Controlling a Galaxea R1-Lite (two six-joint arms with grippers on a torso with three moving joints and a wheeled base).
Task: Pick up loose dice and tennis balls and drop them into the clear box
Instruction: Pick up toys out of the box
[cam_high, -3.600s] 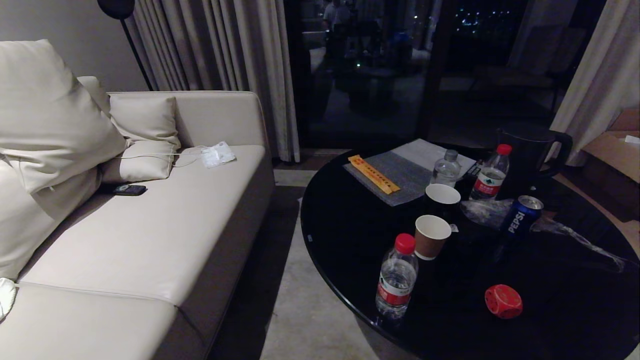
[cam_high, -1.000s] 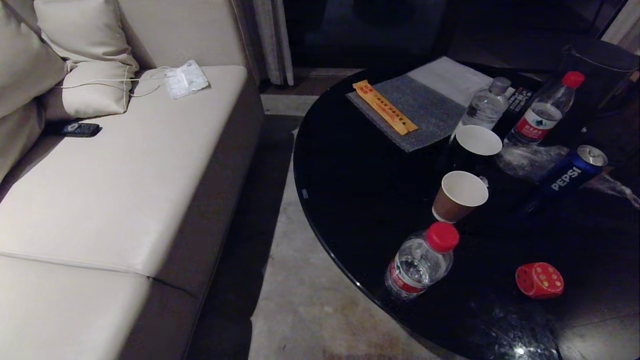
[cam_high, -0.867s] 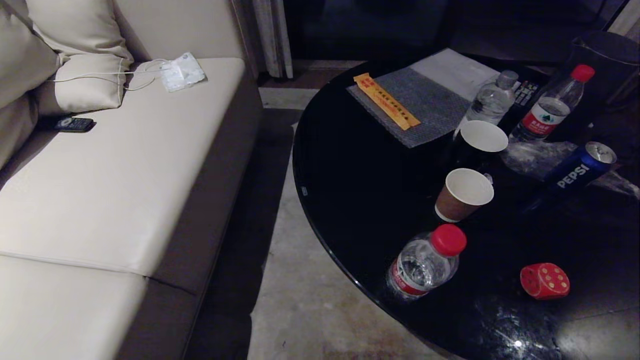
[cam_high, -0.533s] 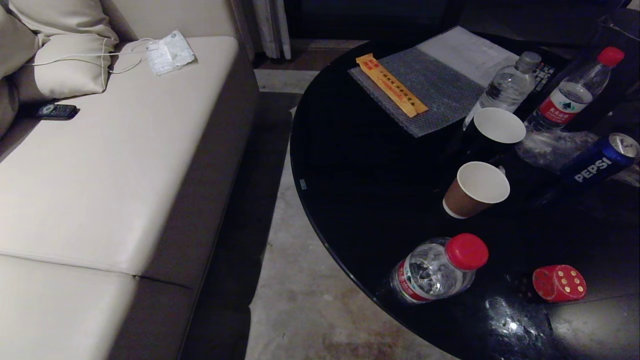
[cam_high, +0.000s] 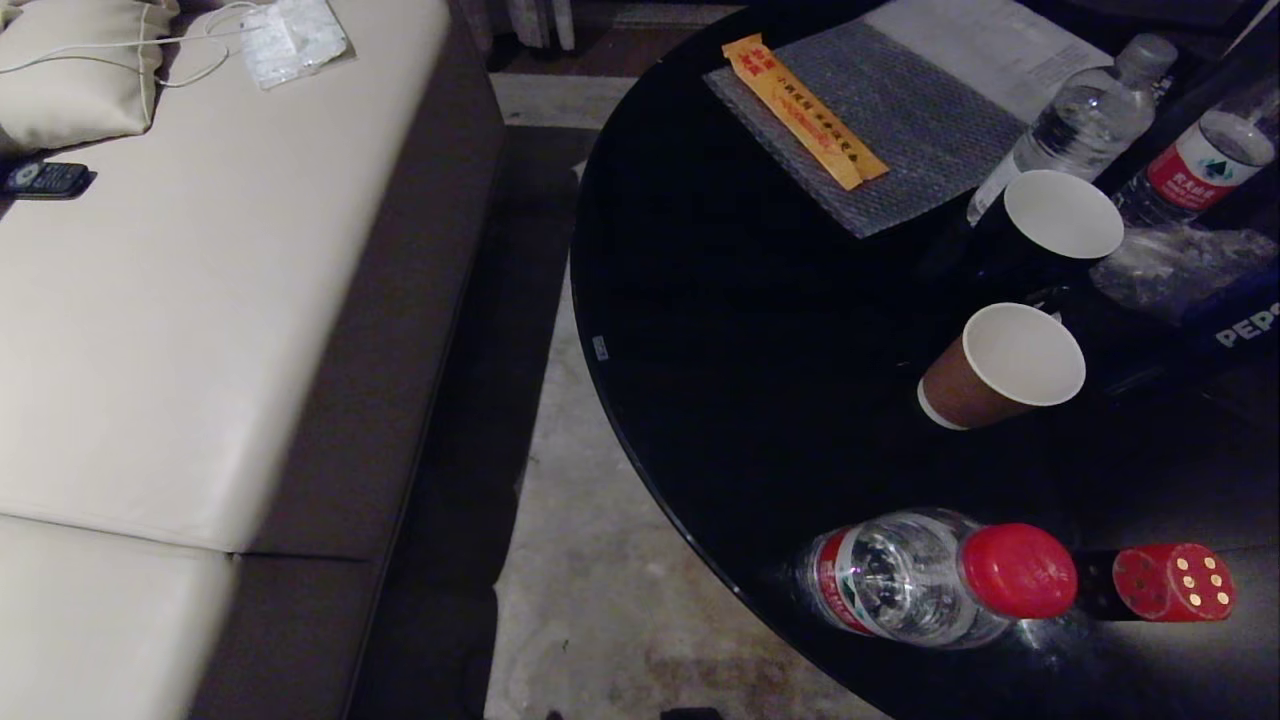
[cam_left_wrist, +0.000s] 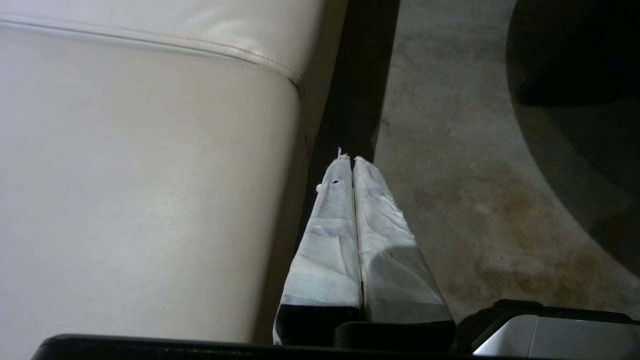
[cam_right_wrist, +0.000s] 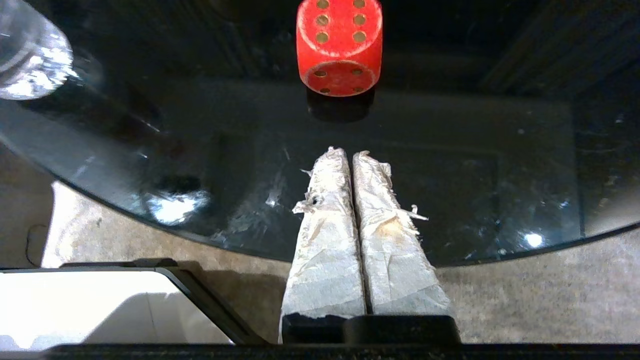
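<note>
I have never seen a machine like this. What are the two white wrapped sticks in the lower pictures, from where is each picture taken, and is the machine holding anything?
This is a robot with two arms. The wide picture comes from a camera on its head, looking down at a beige sofa and a round black table. On the table stand two paper cups, water bottles, an orange packet on a grey mat, and a red die. The other two pictures come from cameras on the wrists, behind the fingers. The white sticks are the fingers, wrapped in tape. The left gripper is over the gap between sofa and floor. The right gripper is over the table's near edge, pointing toward the die, not touching it. Both are shut and hold nothing.
</note>
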